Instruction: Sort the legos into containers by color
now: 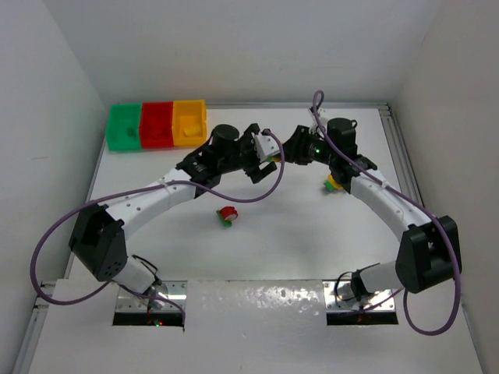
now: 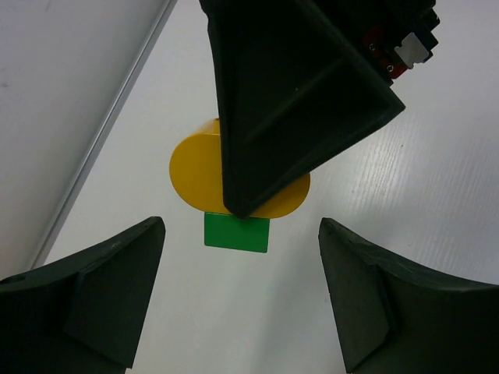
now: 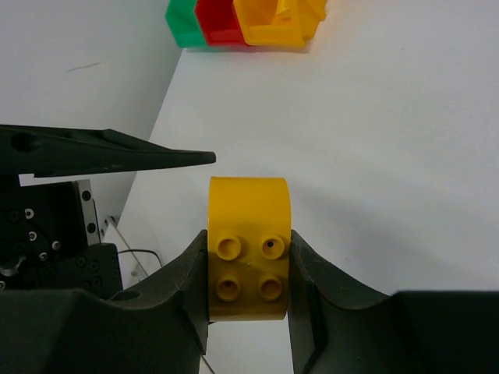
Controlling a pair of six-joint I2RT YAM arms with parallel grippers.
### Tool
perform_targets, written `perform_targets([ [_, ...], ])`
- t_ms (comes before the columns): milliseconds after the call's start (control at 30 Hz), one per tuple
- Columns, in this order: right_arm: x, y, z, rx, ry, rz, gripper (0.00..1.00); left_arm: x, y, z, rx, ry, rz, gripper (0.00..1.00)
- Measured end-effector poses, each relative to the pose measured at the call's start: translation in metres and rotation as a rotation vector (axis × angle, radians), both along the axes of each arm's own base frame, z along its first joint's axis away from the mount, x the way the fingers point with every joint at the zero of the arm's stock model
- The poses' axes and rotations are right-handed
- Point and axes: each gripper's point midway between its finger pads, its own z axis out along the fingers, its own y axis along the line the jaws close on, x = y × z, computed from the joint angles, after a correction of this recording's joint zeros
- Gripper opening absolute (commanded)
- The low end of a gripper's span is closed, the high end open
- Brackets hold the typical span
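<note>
My right gripper point(image 3: 249, 241) is shut on a yellow lego point(image 3: 248, 234) with a rounded end and four studs, held above the table. In the left wrist view this yellow lego point(image 2: 195, 171) sits under the right finger point(image 2: 288, 93), with a green piece point(image 2: 236, 232) at its lower edge. I cannot tell whether the two are joined. My left gripper point(image 2: 240, 234) is open and faces them, its fingers wide on either side and apart from the lego. In the top view the left gripper point(image 1: 267, 154) and right gripper point(image 1: 290, 148) meet tip to tip at the table's middle back. The green point(image 1: 125, 127), red point(image 1: 157, 125) and yellow point(image 1: 189, 122) containers stand at the back left.
A red and green lego point(image 1: 227, 215) lies in the table's middle. A yellow and green lego point(image 1: 334, 183) lies beside the right forearm. The containers also show far off in the right wrist view point(image 3: 242, 19). White walls close in the table at left, back and right.
</note>
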Motion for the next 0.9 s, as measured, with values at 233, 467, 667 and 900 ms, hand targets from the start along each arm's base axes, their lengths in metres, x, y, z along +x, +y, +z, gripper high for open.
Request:
perform_targets([
  [233, 0.0, 0.003, 0.008, 0.012, -0.016, -0.012, 0.0, 0.001, -0.002, 0.0, 0.001, -0.015, -0.014, 0.59],
  [467, -0.003, 0.008, 0.01, 0.02, -0.023, 0.0, 0.0, 0.002, -0.003, 0.002, -0.009, -0.016, -0.008, 0.35],
  [667, -0.002, 0.009, 0.011, 0.023, -0.025, -0.003, 0.0, 0.003, -0.002, 0.002, -0.012, -0.011, -0.007, 0.14],
  [900, -0.002, 0.012, 0.015, 0.043, -0.023, -0.003, 0.0, 0.002, -0.002, 0.001, -0.008, -0.011, -0.012, 0.52],
])
